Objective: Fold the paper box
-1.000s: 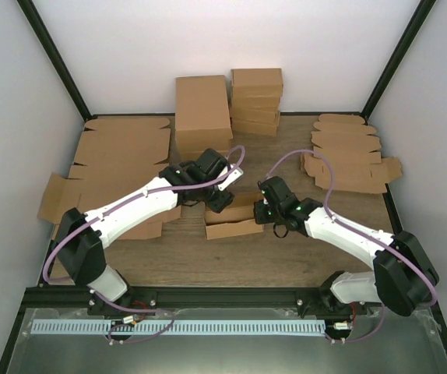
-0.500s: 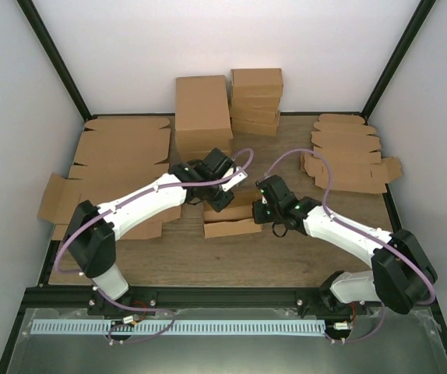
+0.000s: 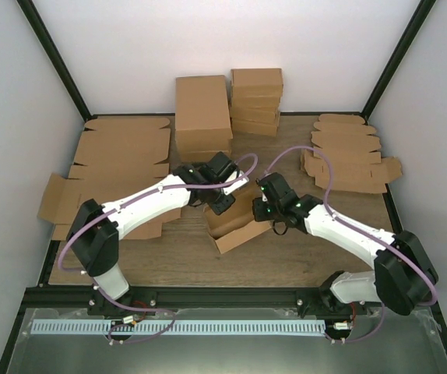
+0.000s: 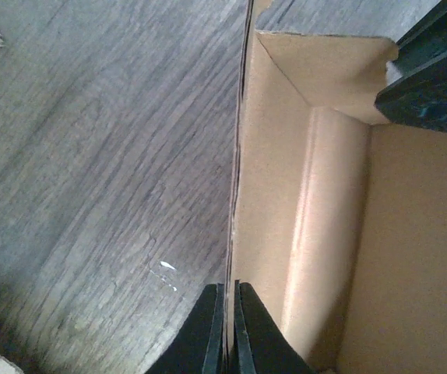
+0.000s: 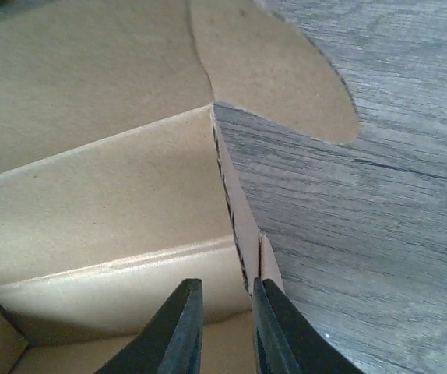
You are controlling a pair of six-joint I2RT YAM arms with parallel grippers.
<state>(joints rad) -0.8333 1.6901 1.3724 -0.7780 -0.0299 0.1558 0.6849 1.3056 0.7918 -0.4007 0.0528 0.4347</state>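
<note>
The paper box [image 3: 239, 231], a small open brown carton, lies slanted in the middle of the wooden table between both arms. My left gripper [image 3: 221, 206] is at its far left side. In the left wrist view this gripper [image 4: 229, 315] is shut on the thin upright side wall [image 4: 266, 195], with the box's inside to the right. My right gripper [image 3: 262, 212] is at the box's right end. Its jaws [image 5: 226, 331] stand slightly open just inside the carton, and the corner wall [image 5: 235, 202] rests against the right finger [image 5: 274, 327]. A rounded flap [image 5: 274, 70] lies flat beyond.
Two stacks of folded brown boxes [image 3: 202, 113] [image 3: 256, 100] stand at the back. Flat cardboard blanks lie at the left [image 3: 118, 160] and at the back right [image 3: 348, 156]. Black frame posts [image 3: 52, 58] rise at the corners.
The left gripper has closed on the box's side wall. The right gripper's jaws have parted a little. The box has swung round, its near end now nearer the front.
</note>
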